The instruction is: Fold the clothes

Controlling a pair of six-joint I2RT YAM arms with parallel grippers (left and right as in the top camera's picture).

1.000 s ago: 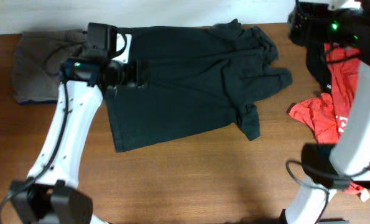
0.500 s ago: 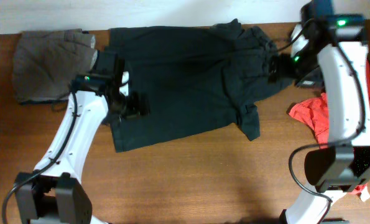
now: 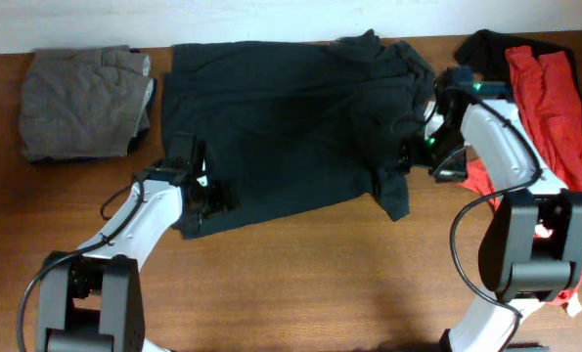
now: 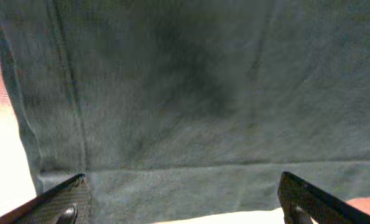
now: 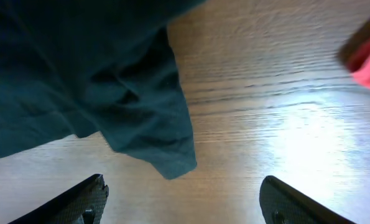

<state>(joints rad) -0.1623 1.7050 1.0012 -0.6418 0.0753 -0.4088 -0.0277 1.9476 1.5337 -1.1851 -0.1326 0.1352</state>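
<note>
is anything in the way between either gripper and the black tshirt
Nothing visible. The left gripper hangs open right over the bottom hem of the black T-shirt, and the right gripper is open over bare table beside its sleeve. The red garments lie off to the side.

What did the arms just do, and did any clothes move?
The left gripper came down from above to the black T-shirt's near left corner. The right gripper came down from high above to beside the shirt's sleeve. Both are open, holding nothing. The shirt, red clothes and grey bundle lie as before.
</note>
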